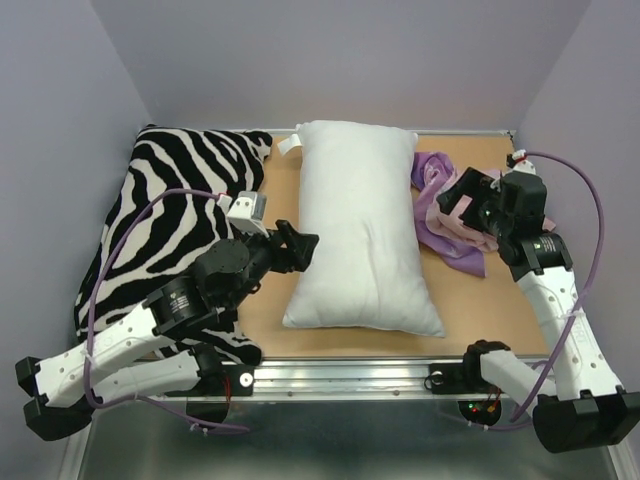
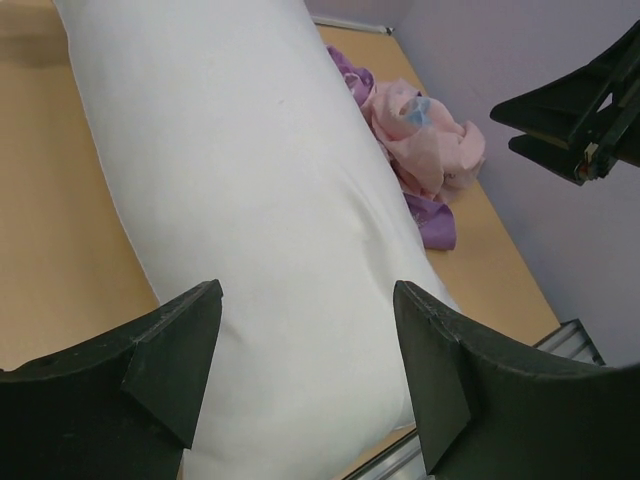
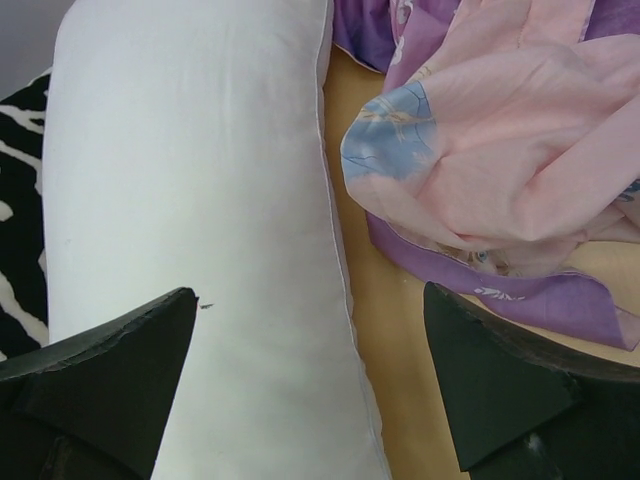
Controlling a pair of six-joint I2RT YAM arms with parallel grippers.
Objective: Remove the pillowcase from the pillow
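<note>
A black-and-white zebra-striped pillow (image 1: 180, 160) lies along the left side of the tan tabletop (image 1: 500, 300), which pale lilac walls (image 1: 340, 60) enclose on three sides.

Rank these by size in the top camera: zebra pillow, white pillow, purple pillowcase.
1. zebra pillow: largest, though the left arm hides part of it.
2. white pillow: next.
3. purple pillowcase: crumpled, smallest.
</note>
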